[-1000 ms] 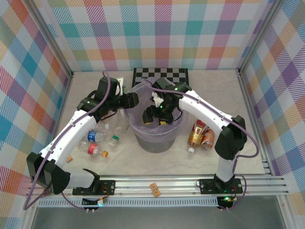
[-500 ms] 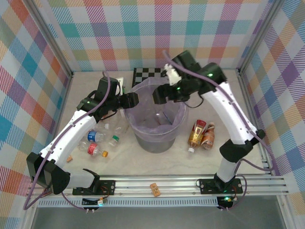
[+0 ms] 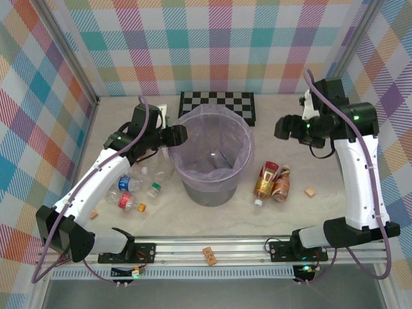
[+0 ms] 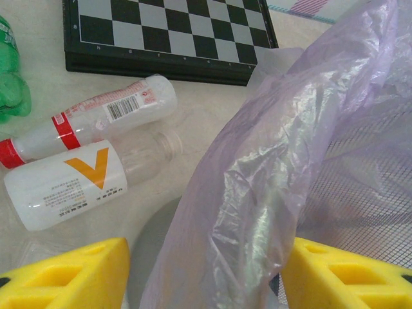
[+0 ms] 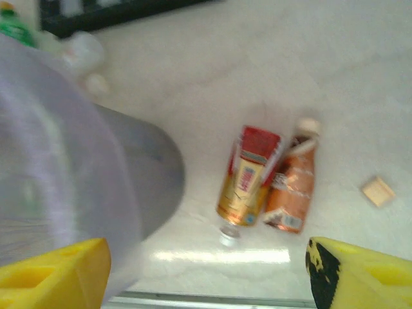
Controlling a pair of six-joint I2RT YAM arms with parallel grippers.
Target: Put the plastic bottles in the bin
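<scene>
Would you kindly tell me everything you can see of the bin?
The bin is a round grey bucket standing upright on the table, just in front of the checkerboard. A translucent, crinkled lavender bag lines it and folds over the rim; its wall looks meshed through the bag. The left end effector straddles its left rim, jaws apart; contact is unclear. Bottles lie to both sides.

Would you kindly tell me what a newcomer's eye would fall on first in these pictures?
The big grey bin, lined with a lavender bag, stands mid-table, with the left hand at its left rim and the bag's edge between its open fingers. Two bottles lie side by side to the bin's right, with the open, empty right hand high above them, and more bottles lie scattered on its left.
</scene>
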